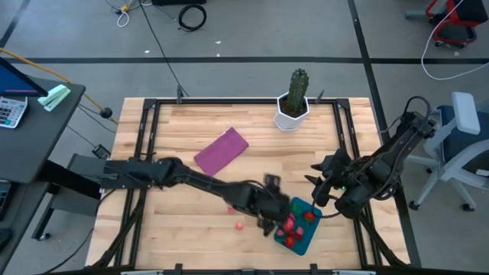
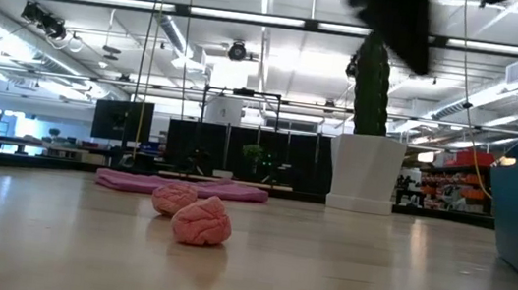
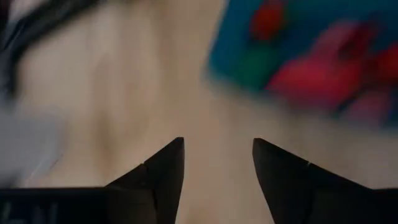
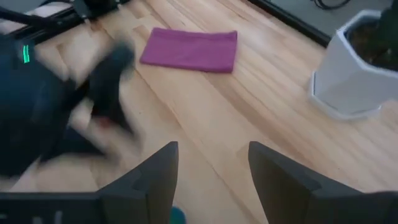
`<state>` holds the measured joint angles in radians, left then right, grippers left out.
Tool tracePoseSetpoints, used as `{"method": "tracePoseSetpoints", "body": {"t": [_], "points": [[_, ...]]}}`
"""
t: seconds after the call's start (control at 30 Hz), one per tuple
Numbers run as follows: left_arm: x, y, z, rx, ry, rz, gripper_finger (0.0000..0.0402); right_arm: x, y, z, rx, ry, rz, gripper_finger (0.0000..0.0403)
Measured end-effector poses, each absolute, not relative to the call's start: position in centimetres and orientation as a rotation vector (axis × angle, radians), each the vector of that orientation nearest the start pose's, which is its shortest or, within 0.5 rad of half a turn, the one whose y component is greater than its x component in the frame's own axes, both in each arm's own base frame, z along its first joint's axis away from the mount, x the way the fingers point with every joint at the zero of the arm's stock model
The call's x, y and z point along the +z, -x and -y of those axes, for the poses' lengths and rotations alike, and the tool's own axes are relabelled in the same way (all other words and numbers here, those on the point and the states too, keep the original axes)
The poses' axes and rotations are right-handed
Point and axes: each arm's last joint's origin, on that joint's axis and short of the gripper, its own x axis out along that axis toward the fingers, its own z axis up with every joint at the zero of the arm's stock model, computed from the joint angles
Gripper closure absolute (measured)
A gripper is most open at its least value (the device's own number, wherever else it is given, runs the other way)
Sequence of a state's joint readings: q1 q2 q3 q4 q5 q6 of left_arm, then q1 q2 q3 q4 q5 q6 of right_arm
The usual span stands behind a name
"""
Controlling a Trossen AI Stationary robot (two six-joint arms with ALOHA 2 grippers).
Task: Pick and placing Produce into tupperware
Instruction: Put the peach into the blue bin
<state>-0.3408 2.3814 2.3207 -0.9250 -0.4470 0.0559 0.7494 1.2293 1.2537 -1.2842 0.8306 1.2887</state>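
The teal tupperware (image 1: 299, 229) sits near the table's front right with several red, pink and green produce pieces (image 1: 290, 223) inside; the left wrist view shows them blurred (image 3: 311, 74). My left gripper (image 1: 270, 222) hovers just left of it, open and holding nothing (image 3: 217, 149). Two pink pieces (image 2: 202, 222) (image 2: 174, 198) rest on the bare wood; the high view shows a loose piece (image 1: 239, 226) left of the container. My right gripper (image 1: 319, 191) waits open (image 4: 213, 152) above the container's far right side.
A purple cloth (image 1: 221, 150) lies flat at the table's middle left. A cactus in a white pot (image 1: 293, 107) stands at the far edge. Bare wood lies between the cloth and the container. My left arm (image 4: 56, 106) shows blurred in the right wrist view.
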Motion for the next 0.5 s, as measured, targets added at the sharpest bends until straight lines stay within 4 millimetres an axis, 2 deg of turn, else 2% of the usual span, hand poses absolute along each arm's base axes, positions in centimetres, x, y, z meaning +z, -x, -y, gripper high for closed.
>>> {"method": "tracePoseSetpoints", "body": {"t": [0.07, 0.2, 0.27, 0.43, 0.5], "points": [[26.1, -46.7, 14.2, 0.202, -0.479, -1.049, 0.0212, 33.0, -16.2, -12.3, -0.578, -0.342, -0.651, 0.0199], [29.8, -42.2, 10.8, 0.478, -0.524, -1.229, 0.0221, 31.2, -16.4, -13.2, -0.528, -0.363, -0.662, 0.0199], [31.7, -41.1, 9.5, 0.568, -0.482, -1.186, 0.0225, 30.1, -16.8, -13.9, -0.479, -0.381, -0.640, 0.0199], [38.6, -36.9, 6.8, 0.570, -0.416, -1.053, 0.0228, 27.5, -19.2, -16.3, -0.279, -0.426, -0.518, 0.0199], [40.5, -35.2, 5.6, 0.606, -0.350, -1.018, 0.0228, 26.7, -20.6, -16.9, -0.212, -0.395, -0.472, 0.0199]]}}
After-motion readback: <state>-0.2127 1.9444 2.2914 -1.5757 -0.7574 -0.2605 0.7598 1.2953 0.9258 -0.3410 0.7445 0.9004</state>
